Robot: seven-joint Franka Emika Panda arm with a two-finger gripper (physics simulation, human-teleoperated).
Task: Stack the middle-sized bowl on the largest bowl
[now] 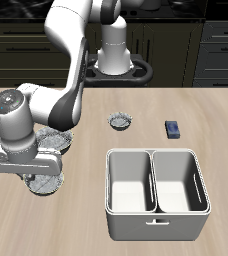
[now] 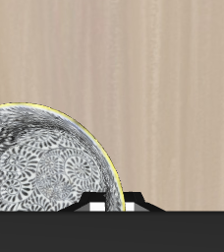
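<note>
Two shallow grey speckled bowls sit near the arm. The farther one, partly hidden behind the arm, looks like the largest bowl (image 1: pixel 62 140). The nearer one is the middle-sized bowl (image 1: pixel 43 184), directly under my gripper (image 1: pixel 34 174). In the wrist view this bowl (image 2: pixel 37 165) shows its patterned inside, and its rim runs right into my gripper (image 2: pixel 111 205). The fingertips stand close together there, so the gripper looks shut on the rim. I cannot tell whether the bowl is resting on the table or lifted off it.
A tiny grey bowl (image 1: pixel 120 122) stands mid-table. Beside it lies a small dark blue block (image 1: pixel 172 129). A grey two-compartment bin (image 1: pixel 156 190) sits near the front edge. A round stand (image 1: pixel 114 66) is at the back by the robot's base.
</note>
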